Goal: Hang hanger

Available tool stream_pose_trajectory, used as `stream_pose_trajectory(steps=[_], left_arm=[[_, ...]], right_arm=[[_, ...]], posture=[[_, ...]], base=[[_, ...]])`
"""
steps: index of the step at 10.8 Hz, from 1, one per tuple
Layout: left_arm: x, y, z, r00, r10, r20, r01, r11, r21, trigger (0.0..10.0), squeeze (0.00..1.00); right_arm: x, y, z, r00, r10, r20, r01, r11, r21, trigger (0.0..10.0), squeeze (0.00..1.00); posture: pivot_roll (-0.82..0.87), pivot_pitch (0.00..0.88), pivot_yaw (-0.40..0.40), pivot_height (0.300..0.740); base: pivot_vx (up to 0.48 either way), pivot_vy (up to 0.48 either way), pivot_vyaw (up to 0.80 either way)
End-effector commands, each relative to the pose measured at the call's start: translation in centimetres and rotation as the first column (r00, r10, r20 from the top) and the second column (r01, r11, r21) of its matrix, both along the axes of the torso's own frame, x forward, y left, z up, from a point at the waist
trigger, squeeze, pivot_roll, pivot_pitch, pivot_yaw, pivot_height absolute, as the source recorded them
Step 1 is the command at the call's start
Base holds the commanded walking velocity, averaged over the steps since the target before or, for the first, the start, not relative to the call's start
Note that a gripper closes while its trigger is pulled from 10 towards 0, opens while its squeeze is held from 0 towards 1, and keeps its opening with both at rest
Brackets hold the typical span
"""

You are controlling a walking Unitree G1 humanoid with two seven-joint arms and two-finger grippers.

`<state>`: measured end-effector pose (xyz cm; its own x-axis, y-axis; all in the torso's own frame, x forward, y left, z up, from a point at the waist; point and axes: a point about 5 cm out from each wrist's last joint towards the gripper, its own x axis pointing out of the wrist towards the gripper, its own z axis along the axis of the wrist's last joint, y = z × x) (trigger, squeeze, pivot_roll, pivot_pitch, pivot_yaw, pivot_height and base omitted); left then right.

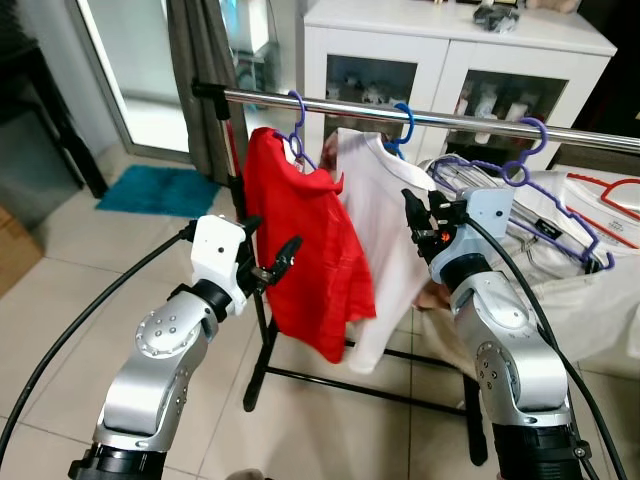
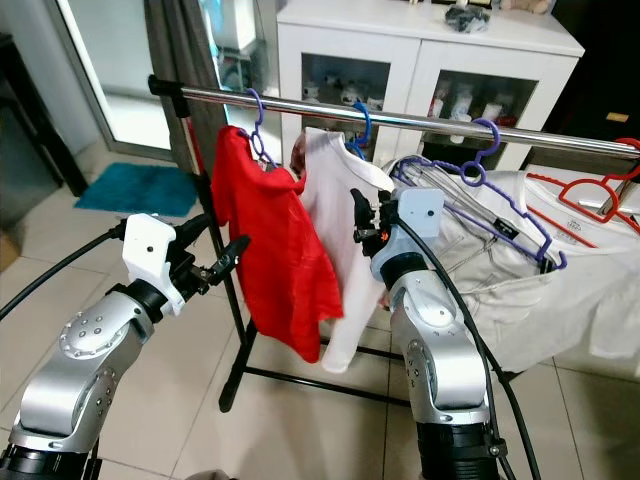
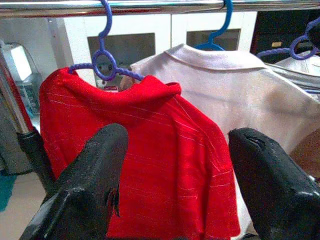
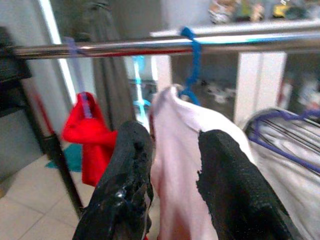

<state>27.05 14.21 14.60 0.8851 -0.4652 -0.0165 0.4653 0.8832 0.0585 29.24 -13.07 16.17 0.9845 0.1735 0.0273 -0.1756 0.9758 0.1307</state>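
We find no legible brand, label or writing on any garment or piece of furniture.

Starting at nine o'clock, our left gripper (image 1: 268, 262) is raised before the red short-sleeved shirt (image 1: 305, 250), its two black fingers (image 3: 90, 185) spread apart and holding nothing. The shirt hangs on a purple plastic hanger (image 1: 296, 130) with a ring below its hook, hooked over the shiny chrome clothes rail (image 1: 420, 118) near the rail's left end. Just beside it, toward twelve o'clock, a white collared shirt (image 1: 375, 200) hangs from a blue plastic hanger (image 1: 403, 125) on the same rail.

Our right gripper (image 1: 425, 222) is lifted in front of the white shirt, fingers parted and empty. Toward two o'clock, a purple plastic hanger (image 1: 520, 185) hooks over the rail and tilts down across a pale grey garment (image 1: 590, 300). At three o'clock a red hanger (image 1: 620, 195) lies on white cloth. Behind the rail stands a white glass-doored cabinet (image 1: 440, 60); a teal mat (image 1: 160, 190) lies on the tiled floor (image 1: 60, 260) at ten o'clock.
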Motion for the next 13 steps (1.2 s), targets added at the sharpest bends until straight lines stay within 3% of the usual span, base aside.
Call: stream_pose_trajectory(steps=[1, 2, 4, 6, 8, 9, 10, 12, 13], left_arm=[[0.1, 0.1, 0.2, 1.000, 0.008, -0.001, -0.008, 1.000, -0.001, 10.0, 0.00], [0.1, 0.1, 0.2, 1.000, 0.004, 0.000, -0.004, 1.000, -0.002, 10.0, 0.00], [0.1, -0.2, 0.3, 1.000, -0.019, 0.000, 0.019, 1.000, 0.001, 10.0, 0.00], [0.1, -0.4, 0.3, 0.999, -0.038, 0.001, 0.038, 0.999, -0.012, 10.0, 0.00], [-0.3, -1.0, -0.1, 0.996, -0.087, -0.019, 0.087, 0.996, 0.003, 10.0, 0.00], [-0.6, -1.2, -0.1, 0.993, -0.116, -0.020, 0.116, 0.993, -0.008, 10.0, 0.00], [-1.0, -1.2, 0.0, 0.988, -0.154, -0.018, 0.154, 0.988, -0.013, 10.0, 0.00], [-1.6, -1.1, 0.0, 0.968, -0.247, -0.047, 0.246, 0.969, -0.007, 10.0, 0.00], [-2.0, -0.8, -0.2, 0.954, -0.289, -0.078, 0.290, 0.957, 0.006, 10.0, 0.00]], right_arm=[[0.3, -0.6, -0.1, 0.999, -0.036, -0.021, 0.036, 0.999, 0.012, 10.0, 0.12], [0.3, -0.5, -0.1, 0.999, -0.027, -0.019, 0.027, 1.000, 0.001, 10.0, 0.13], [0.1, -0.1, 0.2, 1.000, 0.003, 0.010, -0.002, 0.996, -0.086, 10.0, 0.04], [0.1, -0.7, 0.5, 0.999, -0.029, 0.013, 0.030, 0.999, -0.036, 10.0, 0.00], [0.1, -1.2, 0.6, 0.998, 0.056, 0.003, -0.055, 0.995, -0.085, 10.0, 0.00], [0.0, -1.3, 0.7, 0.993, 0.116, -0.001, -0.115, 0.989, -0.091, 10.0, 0.12], [0.0, -1.3, 0.9, 0.986, 0.168, 0.010, -0.167, 0.984, -0.056, 10.0, 1.00], [0.7, -1.1, 1.9, 0.961, 0.276, 0.035, -0.276, 0.961, 0.014, 10.0, 1.00], [1.2, -0.5, 1.9, 0.936, 0.351, 0.012, -0.350, 0.936, -0.031, 10.0, 1.00]], posture=[[0.01, 0.037, -0.007, 0.740], [0.01, 0.037, -0.006, 0.740], [0.00, 0.038, 0.005, 0.740], [-0.01, 0.039, 0.011, 0.740], [-0.01, 0.038, 0.012, 0.740], [0.00, 0.036, 0.005, 0.740], [0.00, 0.035, 0.001, 0.740], [0.00, 0.033, 0.002, 0.740], [0.00, 0.036, 0.004, 0.740]], base=[[0.319, 0.000, -0.63], [0.322, 0.000, -0.80], [0.339, 0.000, 0.00], [0.182, 0.000, 0.00], [0.000, 0.000, 0.00], [0.000, 0.000, 0.00], [0.000, 0.000, 0.00], [0.000, 0.000, 0.00], [0.000, 0.000, 0.00]])
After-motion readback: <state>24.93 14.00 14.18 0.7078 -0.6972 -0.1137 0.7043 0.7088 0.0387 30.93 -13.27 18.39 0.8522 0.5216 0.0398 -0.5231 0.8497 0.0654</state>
